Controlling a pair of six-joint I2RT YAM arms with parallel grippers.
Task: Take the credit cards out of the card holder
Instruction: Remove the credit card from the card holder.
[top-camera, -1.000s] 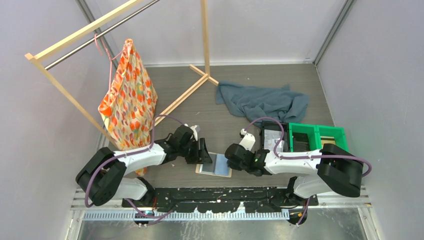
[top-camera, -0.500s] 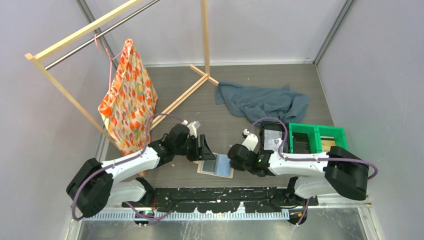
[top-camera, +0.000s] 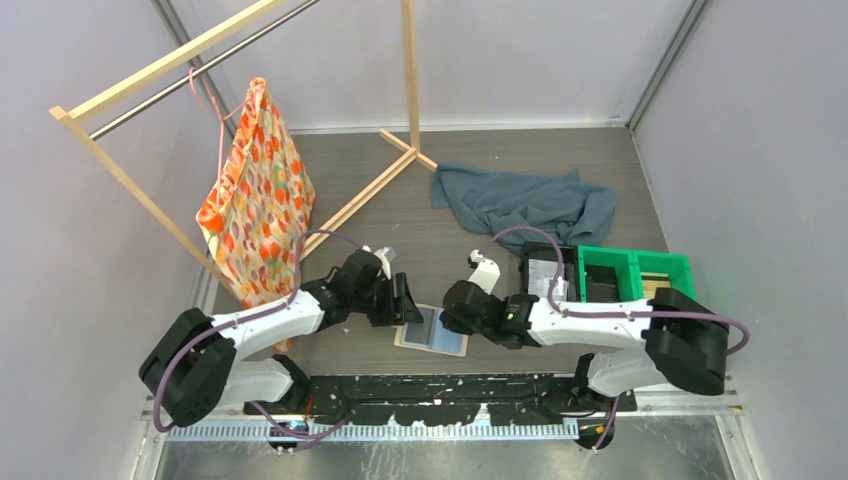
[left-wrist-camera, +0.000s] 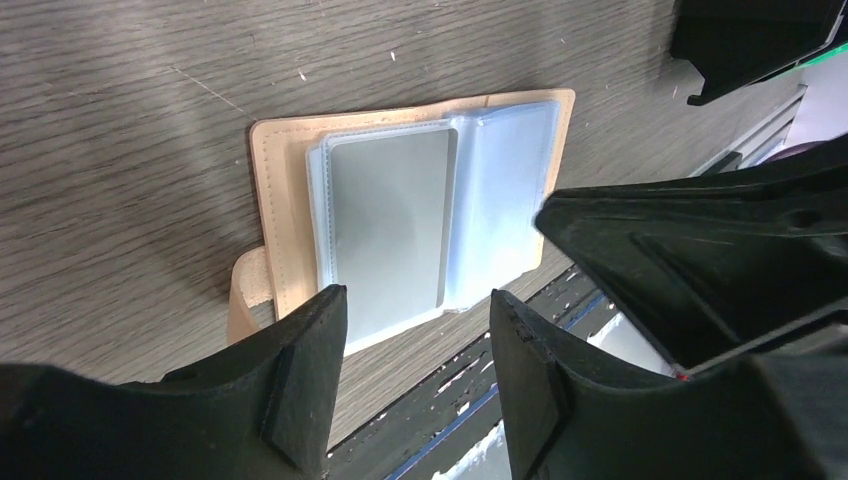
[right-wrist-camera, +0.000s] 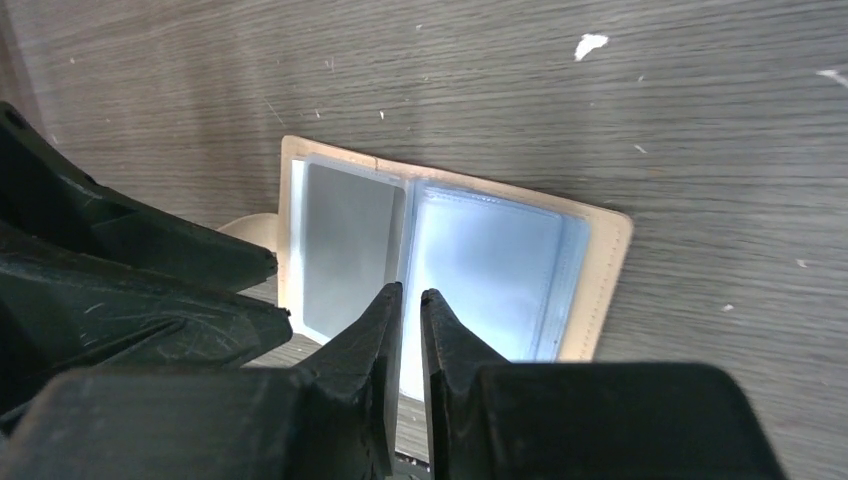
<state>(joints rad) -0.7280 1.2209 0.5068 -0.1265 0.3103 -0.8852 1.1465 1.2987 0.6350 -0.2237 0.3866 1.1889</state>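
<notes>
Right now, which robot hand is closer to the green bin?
Right. The right hand is beside the open card holder, with the green bin out past that arm's side. The left hand is across the holder, farther away.

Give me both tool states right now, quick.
Left tool: open, nothing held, above the card holder.
Right tool: fingers nearly together with a narrow gap, nothing visibly gripped, over the holder's centre fold.

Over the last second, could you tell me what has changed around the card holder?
The right gripper slid left over the open card holder. The left gripper pulled back a little, then returned. Neither grips anything. The holder stayed open and flat in place.
</notes>
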